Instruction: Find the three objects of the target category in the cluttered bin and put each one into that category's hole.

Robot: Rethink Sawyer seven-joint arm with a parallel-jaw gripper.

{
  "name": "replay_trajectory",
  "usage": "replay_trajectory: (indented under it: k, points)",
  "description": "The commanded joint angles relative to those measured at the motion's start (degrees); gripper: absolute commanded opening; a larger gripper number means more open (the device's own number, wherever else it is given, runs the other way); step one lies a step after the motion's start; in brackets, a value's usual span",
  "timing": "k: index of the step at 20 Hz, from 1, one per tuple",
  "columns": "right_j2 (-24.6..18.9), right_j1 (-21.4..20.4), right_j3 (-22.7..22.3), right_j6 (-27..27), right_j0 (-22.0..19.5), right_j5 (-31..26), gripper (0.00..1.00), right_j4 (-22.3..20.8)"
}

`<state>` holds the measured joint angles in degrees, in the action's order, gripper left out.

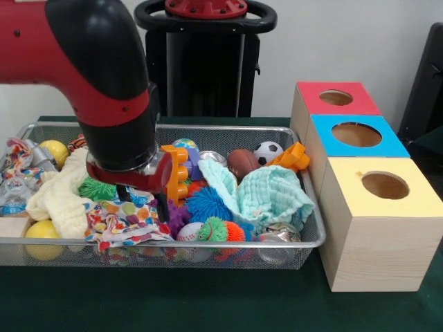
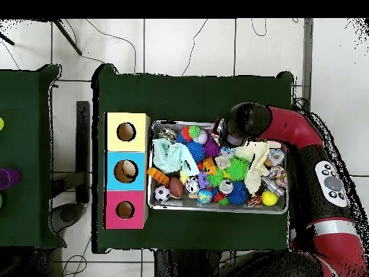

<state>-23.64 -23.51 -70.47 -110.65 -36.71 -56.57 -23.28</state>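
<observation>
Bin (image 1: 308,238) of wire mesh is set on the green worktop (image 1: 208,304), packed with balls, cloths and toys, and the hand (image 1: 142,197) is lowered into its clutter. Which category is wanted cannot be told from the scene, so the three targets cannot be named. Just under and in front of the hand lies a patterned cloth (image 1: 124,220); a cream cloth (image 1: 59,197) lies at one side of it in the front view, and an orange block toy (image 1: 176,173) is pressed close at the other. Further past the block toy are a blue spiky ball (image 1: 208,203) and a mint cloth (image 1: 270,197). Well away from the hand, beyond the bin's end, stand three boxes whose holes open upward: the yellow box (image 1: 384,187), the blue box (image 1: 356,135) and the red box (image 1: 337,98).

Several risks can be judged from here. Loose cloth may be snagged and dragged up with any pick, spilling neighbours over the rim. Round balls may be squeezed out and rolled deeper. The block toy may be knocked by the wrist.

How far the hand is opened cannot be told, since its tips are buried among the cloth and hidden by the wrist; whether anything is gripped cannot be told either. The patterned cloth appears to be touched.
</observation>
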Motion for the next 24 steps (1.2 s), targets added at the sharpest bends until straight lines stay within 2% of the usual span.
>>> replay_trajectory:
  k: [1, 6, 13, 18, 22, 24]
  points:
    - [-1.1, -7.4, -3.8, 10.3, 0.8, -6.2, 1.00, -0.8]
    - [-1.3, -8.3, -9.5, 8.4, 0.0, 1.6, 1.00, -1.6]
    - [-1.1, -6.0, -7.2, 8.5, 0.5, 0.6, 1.00, -2.3]
    - [-0.6, -7.0, -10.0, 7.0, 0.6, 4.1, 1.00, -3.1]
    - [-1.9, -6.3, -11.8, 10.2, -1.1, 8.5, 1.00, -4.7]
    - [-1.8, -5.9, -12.6, 10.0, -1.4, 9.9, 1.00, -5.0]
